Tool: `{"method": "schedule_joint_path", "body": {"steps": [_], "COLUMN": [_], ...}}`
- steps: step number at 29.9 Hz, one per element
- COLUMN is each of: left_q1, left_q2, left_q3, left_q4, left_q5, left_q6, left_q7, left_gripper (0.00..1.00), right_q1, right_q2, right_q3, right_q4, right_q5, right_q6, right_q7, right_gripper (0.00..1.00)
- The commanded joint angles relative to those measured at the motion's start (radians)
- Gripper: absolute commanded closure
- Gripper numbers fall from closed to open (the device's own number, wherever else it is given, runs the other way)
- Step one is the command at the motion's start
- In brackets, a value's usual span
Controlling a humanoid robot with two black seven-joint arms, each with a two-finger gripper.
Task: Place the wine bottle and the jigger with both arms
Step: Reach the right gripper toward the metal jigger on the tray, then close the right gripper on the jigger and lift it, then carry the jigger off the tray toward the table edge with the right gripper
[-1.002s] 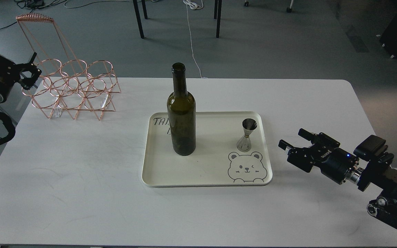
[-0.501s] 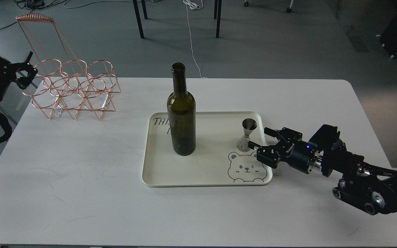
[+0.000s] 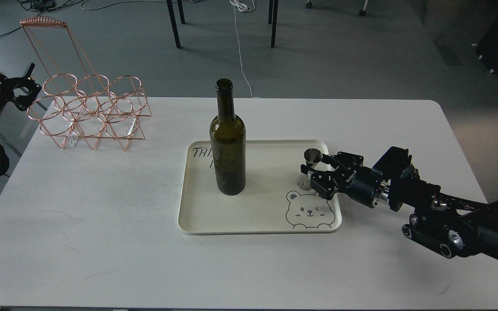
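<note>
Though left jaws unreadable, right jaws wide beside jigger; white table, grey floor.

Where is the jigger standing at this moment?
The jigger stands upright on the tray, near its right edge, just above the bear drawing, right of the wine bottle.

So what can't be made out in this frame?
- Jigger, head view: the right gripper covers its lower cone, so whether the jaws touch it is unclear.
- Left gripper, head view: small and dark at the left edge; jaws unreadable.
- Tray lettering: the wine bottle hides most of it.
</note>
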Motion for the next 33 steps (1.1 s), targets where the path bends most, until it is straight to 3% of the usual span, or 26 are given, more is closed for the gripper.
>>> {"method": "schedule_joint_path", "body": {"steps": [1, 16, 23, 33], "left_q1": [0.000, -0.004, -0.004, -0.011], "left_q2": [0.005, 0.006, 0.023, 0.040], "left_q3": [0.001, -0.003, -0.003, -0.010], "left_q4": [0.000, 0.000, 0.000, -0.003], "left_q5": [0.000, 0.000, 0.000, -0.002], "left_q6": [0.000, 0.003, 0.000, 0.002], "left_q7": [0.000, 0.000, 0.000, 0.000], "left_gripper": [0.01, 0.01, 0.01, 0.01], "right_q1": [-0.004, 0.005, 0.040, 0.036], "right_q2": [0.008, 0.028, 0.005, -0.202], "right_q3": [-0.003, -0.029, -0.017, 0.186], "right_q4": [-0.015, -0.044, -0.031, 0.040], "right_q5": [0.000, 0.000, 0.011, 0.020], "right_q6": [0.000, 0.000, 0.000, 0.000], "right_q7": [0.000, 0.000, 0.000, 0.000], "right_gripper": [0.48, 0.97, 0.98, 0.98]}}
